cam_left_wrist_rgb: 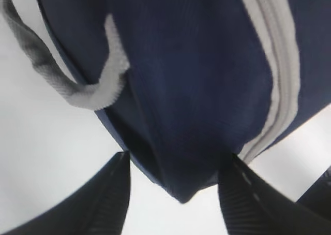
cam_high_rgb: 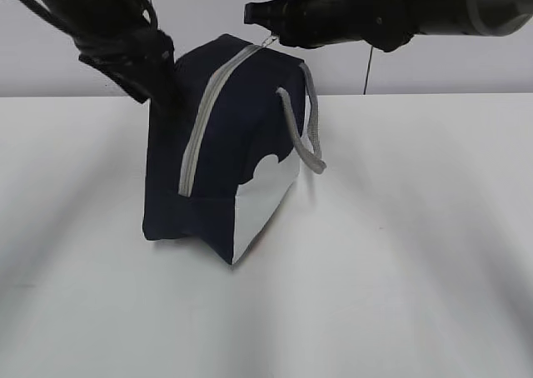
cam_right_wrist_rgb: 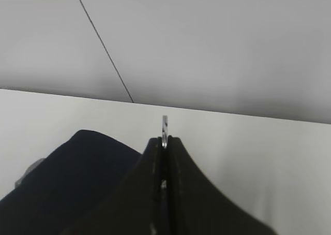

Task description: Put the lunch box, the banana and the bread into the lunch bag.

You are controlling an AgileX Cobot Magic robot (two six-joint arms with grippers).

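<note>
The navy lunch bag [cam_high_rgb: 225,145] stands on the white table with its grey zipper [cam_high_rgb: 204,120] closed along the top and front. My right gripper [cam_high_rgb: 268,30] is shut on the metal zipper pull [cam_right_wrist_rgb: 164,126] at the bag's top end; the right wrist view shows the pull pinched at the gripper's tips [cam_right_wrist_rgb: 164,140]. My left gripper [cam_left_wrist_rgb: 178,193] is open, its fingers [cam_left_wrist_rgb: 111,199] straddling a corner of the bag [cam_left_wrist_rgb: 196,90] at its far left side [cam_high_rgb: 162,82]. The lunch box, banana and bread are out of view.
A grey strap handle [cam_high_rgb: 310,136] hangs on the bag's right side, another shows in the left wrist view [cam_left_wrist_rgb: 77,90]. The white table [cam_high_rgb: 400,270] stretches around the bag, with a grey wall behind it.
</note>
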